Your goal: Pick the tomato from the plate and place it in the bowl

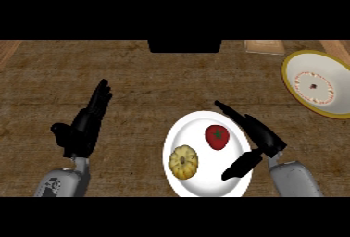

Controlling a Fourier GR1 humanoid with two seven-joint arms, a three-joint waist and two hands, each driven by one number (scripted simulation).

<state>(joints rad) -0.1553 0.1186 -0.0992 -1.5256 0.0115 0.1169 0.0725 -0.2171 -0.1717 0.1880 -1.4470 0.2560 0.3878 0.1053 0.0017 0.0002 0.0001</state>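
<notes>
A red tomato (pixel 216 137) with a green stalk lies on the white plate (pixel 198 185), toward its upper right. A yellow ribbed squash (pixel 184 161) lies on the same plate, lower left. My right hand (pixel 258 132) hovers at the plate's right rim, open, its fingers pointing up-left past the tomato and its thumb reaching over the plate's lower right. It does not touch the tomato. The bowl (pixel 318 83), white inside with a yellow rim, stands at the far right. At the left my left hand (pixel 85 121) rests open, fingers up.
The wooden counter (pixel 150 92) spreads around the plate. A dark block (pixel 184 45) sits at the top middle edge and a pale flat object (pixel 264 46) lies at the top right, beside the bowl.
</notes>
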